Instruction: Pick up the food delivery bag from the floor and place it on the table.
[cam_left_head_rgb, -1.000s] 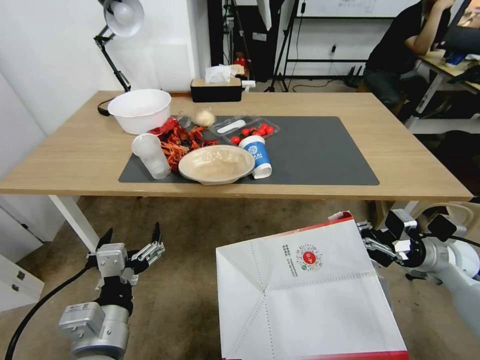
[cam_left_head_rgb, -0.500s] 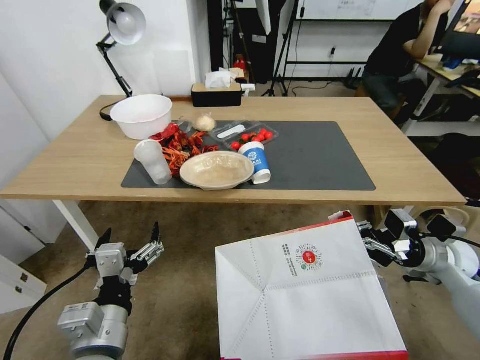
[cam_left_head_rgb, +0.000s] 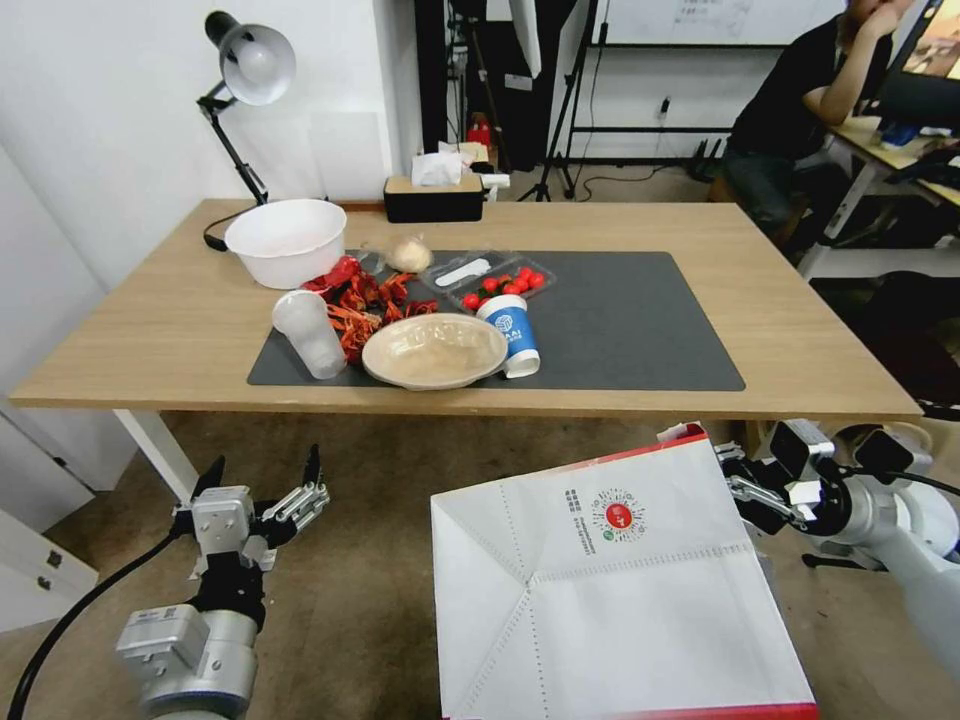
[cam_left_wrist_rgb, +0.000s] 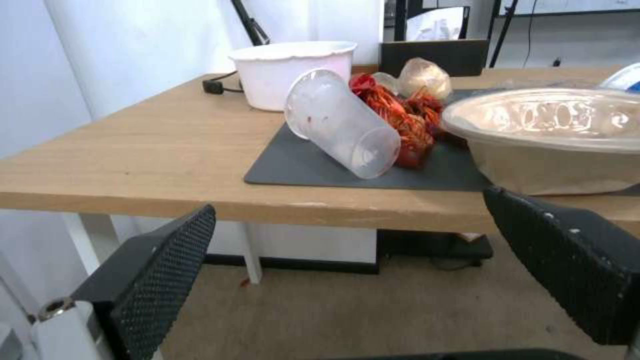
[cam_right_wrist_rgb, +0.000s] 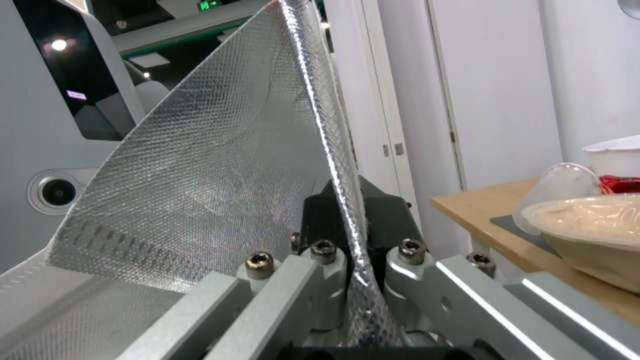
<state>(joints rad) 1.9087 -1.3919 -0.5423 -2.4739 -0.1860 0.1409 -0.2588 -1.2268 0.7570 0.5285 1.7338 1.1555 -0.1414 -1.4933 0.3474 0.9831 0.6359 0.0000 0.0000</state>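
Note:
The food delivery bag (cam_left_head_rgb: 610, 580), white with red trim and a round red logo, hangs in front of me, lifted off the carpet floor (cam_left_head_rgb: 380, 520). My right gripper (cam_left_head_rgb: 745, 490) is shut on the bag's upper right edge. In the right wrist view the silver foil lining (cam_right_wrist_rgb: 220, 165) runs between the pressed fingers (cam_right_wrist_rgb: 387, 220). My left gripper (cam_left_head_rgb: 262, 478) hovers low at the left, open and holding nothing; its black pads (cam_left_wrist_rgb: 160, 255) frame the table edge. The light-wood table (cam_left_head_rgb: 160, 330) with its dark grey mat (cam_left_head_rgb: 630, 320) stands just ahead.
A white bowl sits on the wood beside the mat; on the mat's left half sit a tipped clear cup (cam_left_head_rgb: 308, 335), red crayfish shells (cam_left_head_rgb: 360, 300), a beige bowl (cam_left_head_rgb: 435, 350), a blue paper cup (cam_left_head_rgb: 510, 335) and a tomato tray (cam_left_head_rgb: 490, 278). The mat's right half is bare. A lamp (cam_left_head_rgb: 250, 70) and tissue box (cam_left_head_rgb: 435, 195) stand behind.
The whole head view has shifted: the table sits lower and slightly smaller in the picture, so the camera moved. The bag and both grippers keep their places in the picture.

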